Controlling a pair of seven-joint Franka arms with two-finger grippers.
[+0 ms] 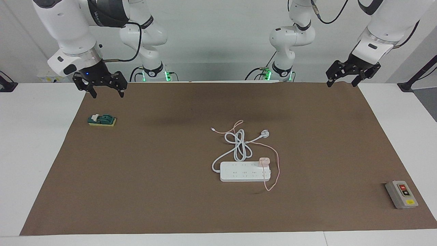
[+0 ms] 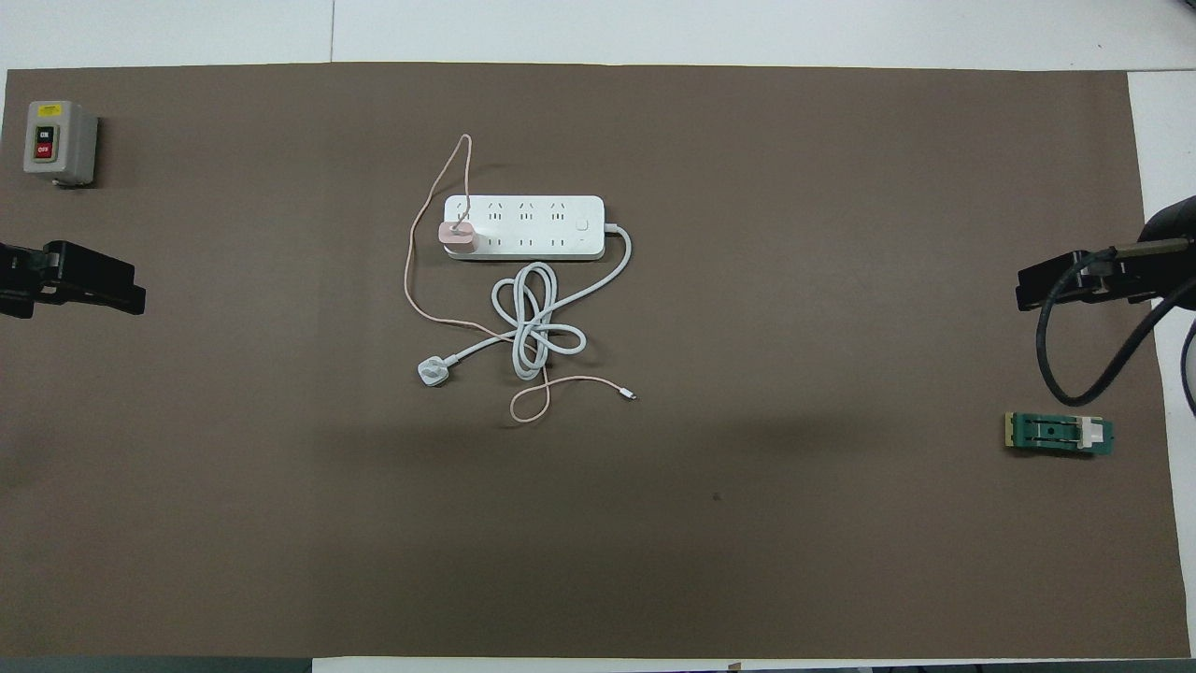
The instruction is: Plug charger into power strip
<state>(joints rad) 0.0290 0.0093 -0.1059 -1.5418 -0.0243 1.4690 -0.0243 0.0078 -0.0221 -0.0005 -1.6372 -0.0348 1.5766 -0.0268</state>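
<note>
Facing view shows one power strip [image 1: 245, 171] lying flat on the brown mat [image 1: 153, 177], and everything else sits around it. One charger [image 1: 264, 161] stands on the strip at the end toward the left arm's end of the table, on the row nearer the robots; its prongs are hidden beneath its body, so how deep it sits cannot be made out. One thin pink cable [image 1: 277, 167] loops from the charger around that end of the strip and runs on toward the robots. One thick white cord [image 1: 239, 147] coils just beside the strip, nearer the robots, ending in one round white plug [image 1: 265, 134]. One grey switch box [image 1: 401, 194] lies well apart from the strip toward the left arm's end, and one green block [image 1: 101, 120] well apart toward the right arm's end. Two grippers hang up in the air, far from the strip: the left gripper [image 1: 343, 82] over the mat's end edge, the right gripper [image 1: 106, 93] over the mat's other end edge near the green block. Both have fingers spread and hold nothing. In the overhead view each gripper is cut off by the frame's edge, only its dark tips showing.
</note>
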